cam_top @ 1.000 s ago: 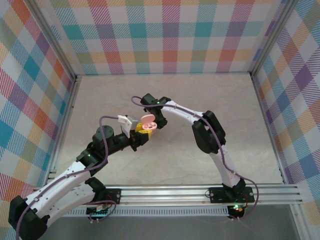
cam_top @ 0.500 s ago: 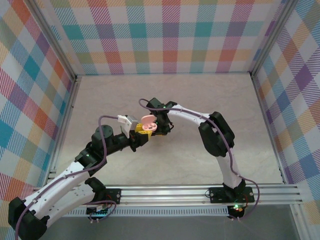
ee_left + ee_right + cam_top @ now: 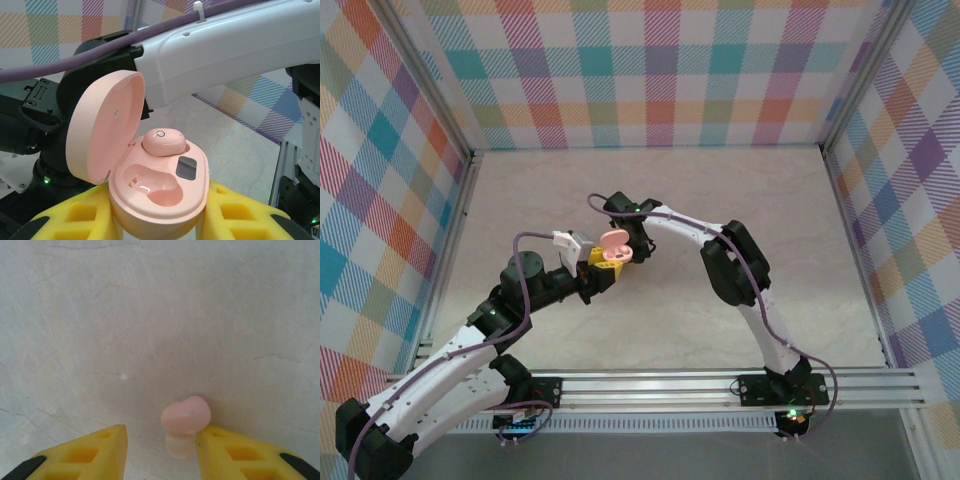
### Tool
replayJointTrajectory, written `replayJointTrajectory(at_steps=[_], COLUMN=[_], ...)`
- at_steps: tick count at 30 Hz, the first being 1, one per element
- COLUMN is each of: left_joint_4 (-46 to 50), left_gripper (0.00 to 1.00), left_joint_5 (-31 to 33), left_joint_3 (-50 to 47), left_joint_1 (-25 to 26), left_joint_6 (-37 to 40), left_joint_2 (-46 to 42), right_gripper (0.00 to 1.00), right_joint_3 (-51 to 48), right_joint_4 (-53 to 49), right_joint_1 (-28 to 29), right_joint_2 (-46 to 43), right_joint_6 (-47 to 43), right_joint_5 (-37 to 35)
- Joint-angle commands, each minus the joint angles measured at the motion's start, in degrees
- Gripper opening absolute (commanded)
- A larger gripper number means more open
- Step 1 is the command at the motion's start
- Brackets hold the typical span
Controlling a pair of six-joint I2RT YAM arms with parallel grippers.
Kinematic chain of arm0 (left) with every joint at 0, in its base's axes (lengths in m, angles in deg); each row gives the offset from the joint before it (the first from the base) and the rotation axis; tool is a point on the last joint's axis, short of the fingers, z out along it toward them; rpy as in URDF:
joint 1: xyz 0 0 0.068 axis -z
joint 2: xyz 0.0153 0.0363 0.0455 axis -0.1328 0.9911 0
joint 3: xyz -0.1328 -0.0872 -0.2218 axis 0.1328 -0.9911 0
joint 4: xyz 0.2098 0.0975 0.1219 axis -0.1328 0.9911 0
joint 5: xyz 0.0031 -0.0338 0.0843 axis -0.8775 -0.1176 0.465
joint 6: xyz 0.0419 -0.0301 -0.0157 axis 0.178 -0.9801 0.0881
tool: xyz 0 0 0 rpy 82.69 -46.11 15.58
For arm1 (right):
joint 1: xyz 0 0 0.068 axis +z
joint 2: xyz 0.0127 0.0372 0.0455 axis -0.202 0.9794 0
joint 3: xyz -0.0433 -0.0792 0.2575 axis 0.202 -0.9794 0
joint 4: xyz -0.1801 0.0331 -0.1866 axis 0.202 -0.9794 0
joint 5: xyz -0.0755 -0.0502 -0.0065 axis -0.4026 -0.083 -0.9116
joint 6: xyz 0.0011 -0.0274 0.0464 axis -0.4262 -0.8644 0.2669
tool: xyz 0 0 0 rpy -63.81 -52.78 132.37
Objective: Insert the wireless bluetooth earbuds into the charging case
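Observation:
My left gripper (image 3: 159,212) is shut on a pink oval charging case (image 3: 165,185), with a yellow finger pressing each side. The lid (image 3: 102,125) stands open to the left. One pale pink earbud (image 3: 164,141) sits in the far socket and the near socket is bare. In the top view the case (image 3: 614,248) hangs mid-table, and my right gripper (image 3: 638,238) is just right of it. The right gripper (image 3: 161,440) stands open over the table. A second pink earbud (image 3: 186,416) leans against its right finger, with a clear gap to the left finger.
The right arm's white link (image 3: 225,45) and a purple cable cross just behind the case. Plaid walls (image 3: 660,70) enclose the marbled tabletop (image 3: 800,250) on three sides. An aluminium rail (image 3: 720,385) runs along the near edge.
The right arm moved down slightly toward the table. The left gripper still holds the case and has barely moved.

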Motion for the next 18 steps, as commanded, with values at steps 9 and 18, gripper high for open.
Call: replayJointTrajectory(at_steps=[9, 18], left_joint_4=[-0.3, -1.1], left_gripper=[0.3, 0.3], left_joint_5=[-0.3, -0.5], left_joint_3=[0.1, -0.5], left_joint_1=[-0.2, -0.2], left_joint_6=[0.1, -0.2], left_joint_2=[-1.8, -2.1], right_gripper=[0.41, 0.44], right_joint_3=[9.4, 11.8], right_joint_4=[-8.9, -12.3], right_joint_1=[0.0, 0.3], right_joint_2=[5.6, 5.4], right_joint_6=[-6.5, -9.3], right_joint_5=[-4.6, -9.8])
